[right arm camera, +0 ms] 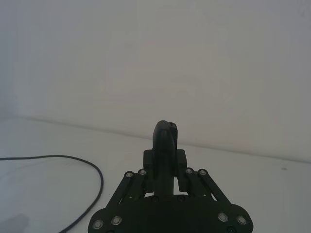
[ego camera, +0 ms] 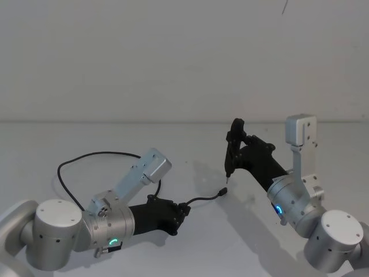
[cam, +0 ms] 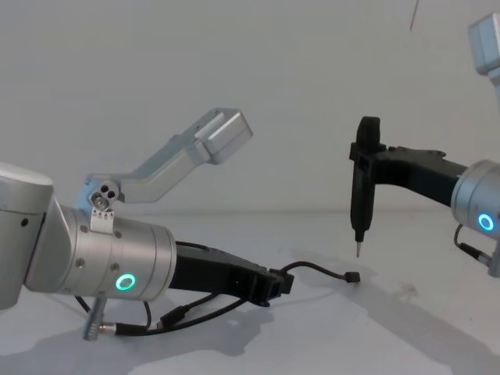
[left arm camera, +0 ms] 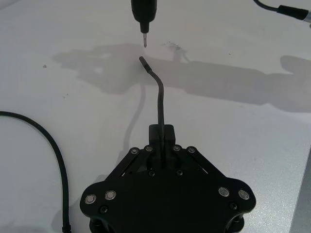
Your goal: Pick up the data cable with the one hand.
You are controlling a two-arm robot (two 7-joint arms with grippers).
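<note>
The data cable (ego camera: 86,156) is a thin black cord looping on the white table behind my left arm. My left gripper (ego camera: 183,210) is shut on it close to one end. That short end (left arm camera: 158,92) sticks out past the fingertips, and its small plug (cam: 353,277) hangs just above the table. My right gripper (ego camera: 234,141) is shut on an upright black pen-like tool (cam: 361,195). The tool's thin metal tip (left arm camera: 144,41) points down just beyond the plug, with a small gap between them. The cable's loop (right arm camera: 95,170) also shows in the right wrist view.
A short black lead with a silver plug (cam: 98,328) hangs under my left forearm. A similar lead (left arm camera: 291,10) shows at the edge of the left wrist view. The white table (ego camera: 190,254) runs back to a plain wall.
</note>
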